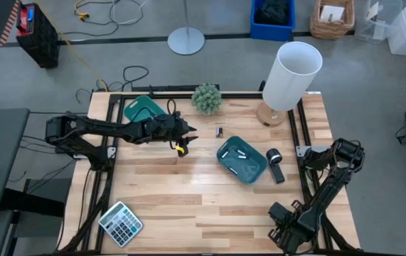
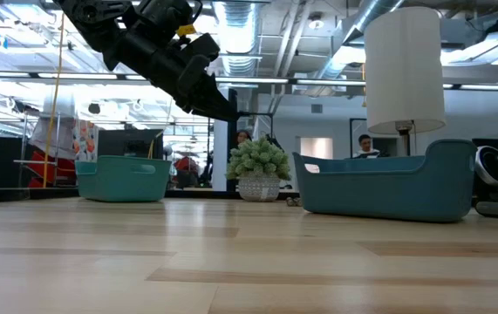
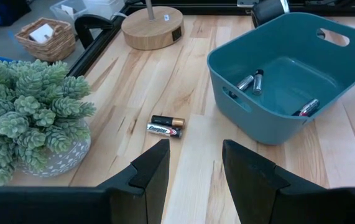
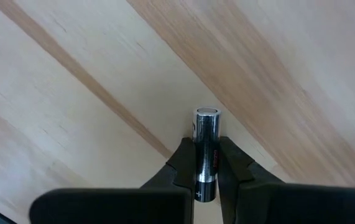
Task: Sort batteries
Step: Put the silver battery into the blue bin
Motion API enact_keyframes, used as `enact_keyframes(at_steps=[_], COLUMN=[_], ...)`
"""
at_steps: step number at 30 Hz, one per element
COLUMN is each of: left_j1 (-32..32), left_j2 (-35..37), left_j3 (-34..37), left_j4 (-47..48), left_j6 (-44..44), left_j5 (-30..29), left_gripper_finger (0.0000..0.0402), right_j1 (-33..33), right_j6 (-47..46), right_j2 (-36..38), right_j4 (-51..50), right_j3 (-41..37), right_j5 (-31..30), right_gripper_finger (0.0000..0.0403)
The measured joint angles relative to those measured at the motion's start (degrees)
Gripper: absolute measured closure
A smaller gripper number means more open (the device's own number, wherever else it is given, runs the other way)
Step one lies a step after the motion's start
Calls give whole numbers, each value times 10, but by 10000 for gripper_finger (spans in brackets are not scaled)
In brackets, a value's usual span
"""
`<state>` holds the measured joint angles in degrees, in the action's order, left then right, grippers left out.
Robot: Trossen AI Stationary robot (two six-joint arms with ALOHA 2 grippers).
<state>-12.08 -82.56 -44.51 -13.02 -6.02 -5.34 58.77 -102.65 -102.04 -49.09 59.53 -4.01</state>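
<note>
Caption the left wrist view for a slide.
Left gripper, open, facing two batteries on the table between plant and tray.

Bright, even light falls on the pale wooden table [image 1: 188, 192] — shadows there are faint. In the low view, glare from ceiling strip lights [image 2: 257, 13] at 12 o'clock — the near boards look soft, out of focus.
</note>
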Motion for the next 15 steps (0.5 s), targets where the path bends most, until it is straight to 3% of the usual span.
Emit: enact_keyframes(at_steps=[15], left_j1=[0], left_j2=[0], left_j3=[0], left_j4=[0], left_j6=[0], left_j5=[0], left_gripper_finger=[258], right_j1=[0], right_j6=[7], right_j2=[0], right_j4=[0], right_j3=[2], right_j5=[-4], right_gripper_finger=[359])
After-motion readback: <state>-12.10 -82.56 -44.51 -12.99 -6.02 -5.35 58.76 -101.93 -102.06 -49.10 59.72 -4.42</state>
